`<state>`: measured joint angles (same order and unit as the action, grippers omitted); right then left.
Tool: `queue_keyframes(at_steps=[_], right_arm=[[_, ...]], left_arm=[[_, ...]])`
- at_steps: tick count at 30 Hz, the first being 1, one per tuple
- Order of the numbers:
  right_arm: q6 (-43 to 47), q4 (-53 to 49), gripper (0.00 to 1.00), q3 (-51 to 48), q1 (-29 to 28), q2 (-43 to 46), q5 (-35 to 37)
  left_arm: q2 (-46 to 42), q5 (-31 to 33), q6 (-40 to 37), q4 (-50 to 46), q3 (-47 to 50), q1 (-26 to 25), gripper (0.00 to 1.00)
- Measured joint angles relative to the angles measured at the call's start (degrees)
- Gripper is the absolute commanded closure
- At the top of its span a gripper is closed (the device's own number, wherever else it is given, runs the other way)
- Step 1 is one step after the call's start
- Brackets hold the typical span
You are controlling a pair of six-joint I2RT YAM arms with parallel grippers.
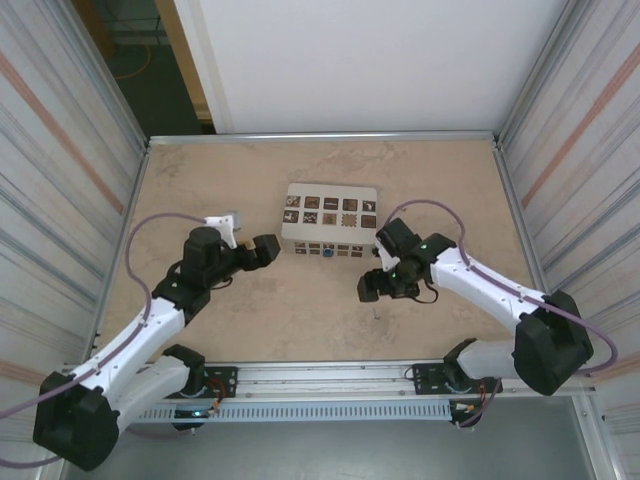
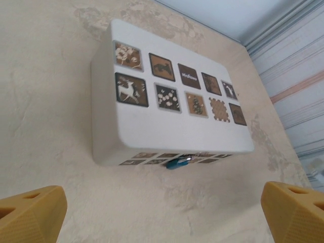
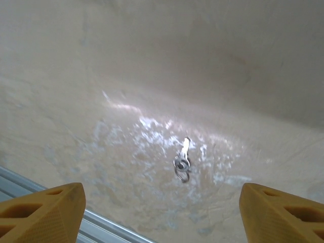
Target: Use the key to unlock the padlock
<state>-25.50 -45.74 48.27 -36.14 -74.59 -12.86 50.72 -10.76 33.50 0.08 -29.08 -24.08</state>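
Open right claw (image 3: 162, 210) hovers over the key (image 3: 183, 159) on the table (image 3: 101, 76), seemingly to grasp it; open left claw (image 2: 162, 215) faces the padlock (image 2: 177, 163).

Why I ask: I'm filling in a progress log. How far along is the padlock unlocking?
Done: nothing yet. In hand: the right fingers hover open over the key, which lies ungripped on the table. The left fingers are open, facing the white box. Left: grasp the key, carry it to the blue padlock on the box's front, insert and turn it.
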Motion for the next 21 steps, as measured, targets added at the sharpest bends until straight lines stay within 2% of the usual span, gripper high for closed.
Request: queue_keyframes(at_steps=[12,21], right_arm=[[-1.5,0.3,0.42,-1.8,-3.3,-10.8,-0.4],[-1.5,0.7,0.58,-0.9,-3.3,-13.9,0.2]], left_arm=[[-2.9,3.5,0.4,-2.5,1.7,0.0,0.01],[-2.8,4.1,0.4,-2.5,1.7,0.0,0.01]])
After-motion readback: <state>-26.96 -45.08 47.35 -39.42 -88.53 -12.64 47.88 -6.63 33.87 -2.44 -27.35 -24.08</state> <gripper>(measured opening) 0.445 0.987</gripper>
